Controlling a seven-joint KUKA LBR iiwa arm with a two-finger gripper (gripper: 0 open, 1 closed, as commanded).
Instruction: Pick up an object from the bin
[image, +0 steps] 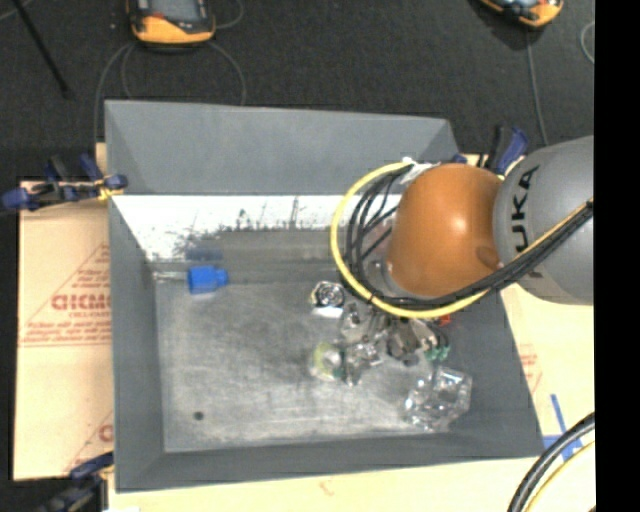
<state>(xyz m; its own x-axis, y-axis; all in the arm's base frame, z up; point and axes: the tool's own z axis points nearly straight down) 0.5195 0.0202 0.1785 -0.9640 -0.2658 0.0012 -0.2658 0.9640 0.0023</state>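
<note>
At right centre of the bin floor: the gripper (372, 345) stands low among a small cluster of loose things, under the arm's orange cover (445, 235).
Gripper state: cannot tell; the metalwork merges with the clutter beneath it.
Nearest thing: a small green-and-white piece (328, 362), just beside the gripper on its left; contact not confirmed.
Other neighbours: a shiny silver piece (325, 295) towards the back wall; a crumpled clear wrapper (438, 398) towards the front right corner.
Set apart: a blue block (206, 280) at the foot of the back wall, well away.
Bin (135, 400): left half of the floor nearly bare.
Judgement: the low stance suits a pick from the cluster, probably the green-and-white piece; nothing is seen lifted.
</note>
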